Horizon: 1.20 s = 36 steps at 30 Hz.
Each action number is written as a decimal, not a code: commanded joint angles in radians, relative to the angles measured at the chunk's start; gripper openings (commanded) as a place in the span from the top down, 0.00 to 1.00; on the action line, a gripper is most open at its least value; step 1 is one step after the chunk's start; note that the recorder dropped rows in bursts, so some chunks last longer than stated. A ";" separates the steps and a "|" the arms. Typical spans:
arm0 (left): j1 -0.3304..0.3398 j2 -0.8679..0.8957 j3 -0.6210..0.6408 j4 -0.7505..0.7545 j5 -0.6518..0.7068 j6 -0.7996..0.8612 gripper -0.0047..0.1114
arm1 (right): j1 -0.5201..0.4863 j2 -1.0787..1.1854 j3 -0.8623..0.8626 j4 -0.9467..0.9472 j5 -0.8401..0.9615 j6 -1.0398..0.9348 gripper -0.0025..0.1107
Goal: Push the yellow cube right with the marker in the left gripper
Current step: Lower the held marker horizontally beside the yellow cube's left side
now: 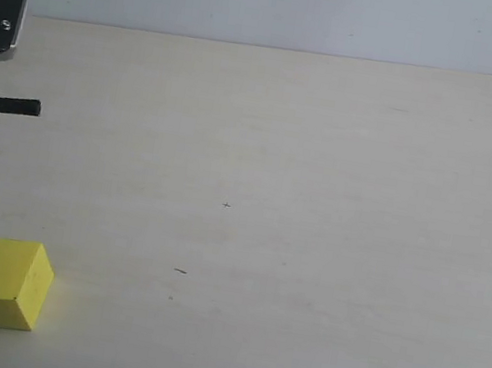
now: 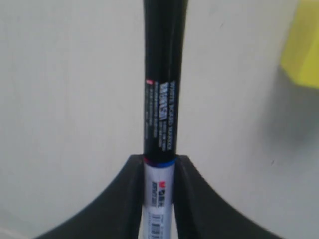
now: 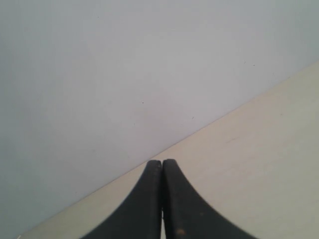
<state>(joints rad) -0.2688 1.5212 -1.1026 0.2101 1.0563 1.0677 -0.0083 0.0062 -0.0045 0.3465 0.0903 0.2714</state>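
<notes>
Looking along the left wrist view, we see the left claw [image 2: 159,159] clamped on the marker [image 2: 159,99]: its two black fingers [image 2: 119,204] press the white barrel from either side, just behind a thin blue ring. Ahead of that ring the marker is black with fine white printing, and it runs straight out past the edge of the picture. In the exterior view the marker's black end pokes in from the left edge, lying about level, with a black, screwed piece of the left arm [image 1: 1,11] above it at the same edge. How high the tip sits over the worktop [image 1: 318,206] we cannot tell. The yellow cube [image 1: 1,283] rests on the worktop near the lower left corner of the exterior view, closer to the camera than the marker and well apart from it, one upright edge turned toward us. The right claw [image 3: 162,167] has its fingers pressed together with nothing between them, and it points toward the line where the worktop meets a pale wall [image 3: 124,74].
</notes>
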 commanded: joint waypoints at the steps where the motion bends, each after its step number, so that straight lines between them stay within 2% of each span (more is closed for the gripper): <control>1: 0.038 -0.011 0.008 0.036 0.004 -0.087 0.96 | -0.004 -0.006 0.004 -0.002 -0.003 -0.009 0.98; 5: 0.055 -0.011 0.073 0.025 0.042 0.040 0.96 | -0.004 -0.006 0.004 -0.002 -0.003 -0.009 0.98; 7: 0.122 -0.013 0.122 -0.096 0.041 0.213 0.96 | -0.004 -0.006 0.004 -0.005 -0.003 -0.009 0.98; 8: 0.177 -0.013 0.147 -0.168 0.023 0.272 0.96 | -0.004 -0.006 0.004 -0.008 -0.003 -0.009 0.98; 10: 0.255 -0.013 0.191 -0.193 -0.017 0.290 0.96 | -0.004 -0.006 0.004 -0.008 -0.003 -0.009 0.98; 12: 0.289 -0.013 0.240 -0.148 -0.031 0.290 0.96 | -0.004 -0.006 0.004 -0.008 -0.003 -0.009 0.98; 14: 0.294 -0.013 0.276 -0.087 -0.043 0.290 0.96 | -0.004 -0.006 0.004 -0.008 -0.003 -0.009 0.98; 19: 0.294 -0.012 0.328 -0.066 -0.125 0.314 0.96 | -0.004 -0.006 0.004 -0.005 -0.003 -0.009 0.98; 25: 0.294 -0.008 0.359 -0.011 -0.127 0.319 0.96 | -0.004 -0.006 0.004 -0.005 -0.003 -0.009 0.98; 27: 0.294 -0.008 0.375 -0.004 -0.129 0.319 0.96 | -0.004 -0.006 0.004 -0.005 -0.003 -0.009 0.98; 33: 0.294 -0.008 0.440 -0.011 -0.245 0.319 0.96 | -0.004 -0.006 0.004 -0.005 -0.003 -0.009 0.98; 36: 0.290 -0.008 0.444 -0.011 -0.252 0.319 0.96 | -0.004 -0.006 0.004 -0.005 -0.003 -0.009 0.98</control>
<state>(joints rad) 0.0234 1.5156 -0.6671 0.2029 0.8248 1.3830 -0.0083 0.0062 -0.0045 0.3471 0.0903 0.2714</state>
